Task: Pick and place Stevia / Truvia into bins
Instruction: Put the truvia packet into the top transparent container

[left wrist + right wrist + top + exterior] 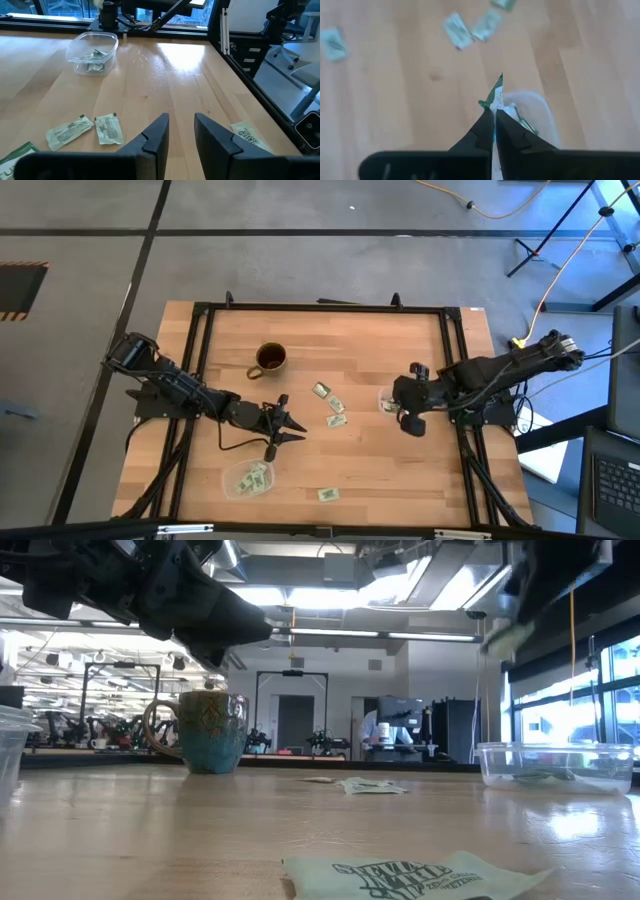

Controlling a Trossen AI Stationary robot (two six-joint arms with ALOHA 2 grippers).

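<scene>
The right gripper [494, 117] pinches one sachet [496, 95] by its edge over the bin [542, 117] at centre-right — likely light, limp paper, best nipped at a rim. The left gripper [181, 131] stands parted, empty, above bare wood left of the loose sachets [109, 128].

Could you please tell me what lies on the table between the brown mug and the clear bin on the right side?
Three sachets lie loose on the wood between the mug and the right bin, clearest in the high view.
</scene>
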